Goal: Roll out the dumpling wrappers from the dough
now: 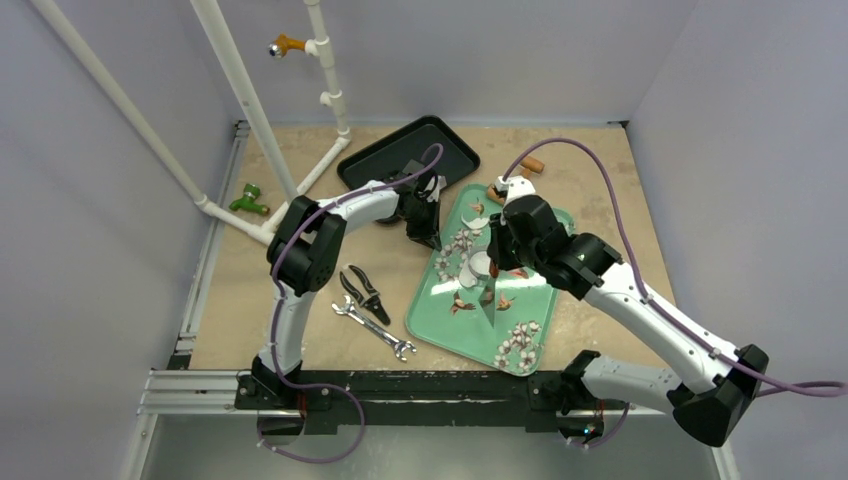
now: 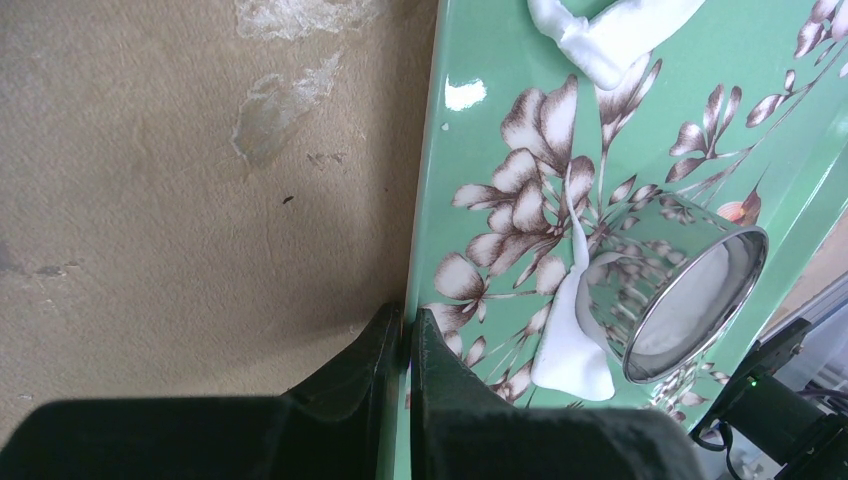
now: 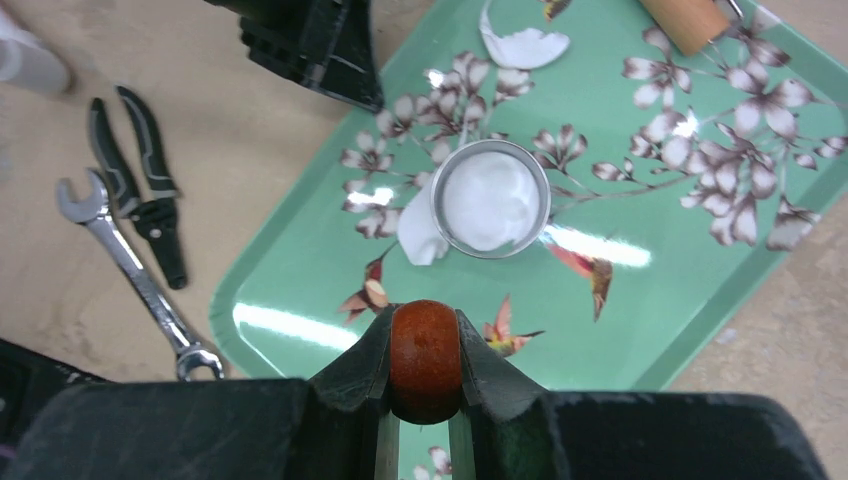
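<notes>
Nearest my bases, on the desk, lie a wrench [image 1: 375, 329] & pliers [image 1: 365, 293], both left of the tray [image 1: 535, 298]. Over the tray's near half hangs my right gripper [image 3: 425, 330], clamped on a red-brown knob [image 3: 425, 365]. It's prob. a tool handle seen end-on, can't tell which. Just beyond it the ring [image 3: 437, 190] sits flat on the tray w/ the wrapper [image 3: 490, 198] inside: white, round, filling the ring. One scrap [image 3: 420, 238] pokes out from the ring's left side. At the tray's left rim my left gripper [image 2: 405, 325] is pinched together on the rim, green edge showing between the fingers. Farther off there's a 2nd scrap [image 3: 522, 45] near the tray's far end, then a black tray [image 1: 400, 150] at the back.

Step, as I judge it: disc is cut but not freed. Next move needs the ring off w/o dragging the wrapper, then the scrap peeled away, then rolling thinner. Left grip should stop the tray sliding.
</notes>
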